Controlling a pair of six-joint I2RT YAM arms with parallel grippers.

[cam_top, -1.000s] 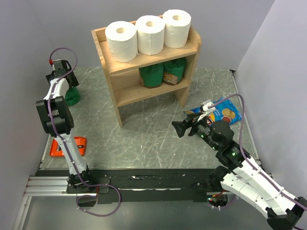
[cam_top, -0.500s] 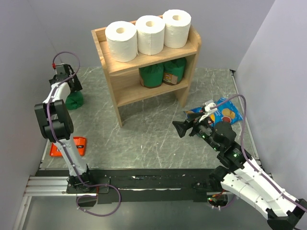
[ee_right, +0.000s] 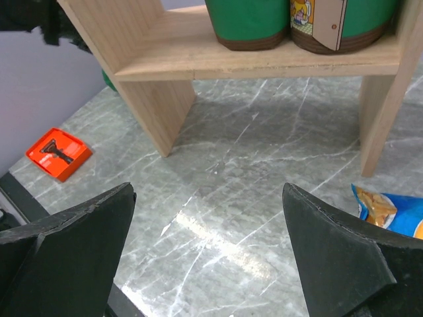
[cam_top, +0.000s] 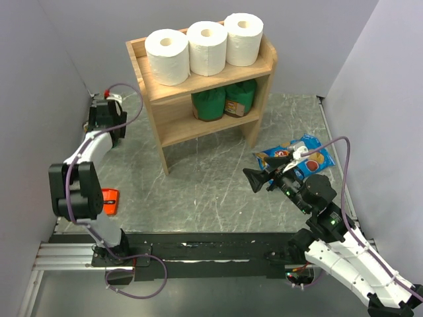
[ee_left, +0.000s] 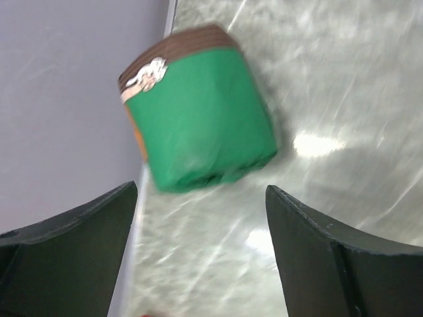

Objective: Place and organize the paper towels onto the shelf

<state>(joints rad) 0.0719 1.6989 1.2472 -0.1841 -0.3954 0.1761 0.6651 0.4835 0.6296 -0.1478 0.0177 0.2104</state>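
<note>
The left fingers (ee_left: 73,244) are spread wide and hold nothing. A green package (ee_left: 198,119) with a brown end lies on its side between and beyond them, on the marbled surface (ee_left: 330,99) hard against the grey wall (ee_left: 66,79). The right fingers (ee_right: 66,251) are just as wide and empty, hanging over bare surface in front of the shelf (cam_top: 155,115). The towels look already dealt with: all three paper towels (cam_top: 207,47) stand upright, side by side in a row, on the shelf's top tier. Both arms' main job now is probably to leave that row alone. If the left arm is going for the stray package, it should centre over the package's soft green flanks. The wall-side finger needs room, so the arm should come in from the open side rather than scrape the wall, then close gently, since the wrap looks yielding. By count there are three white rolls and three green packages, two of them (cam_top: 209,104) on the lower tier and one by the wall. There is also one two-tier shelf, one blue snack bag (cam_top: 301,153), one orange tray (cam_top: 109,200) and two arms.
</note>
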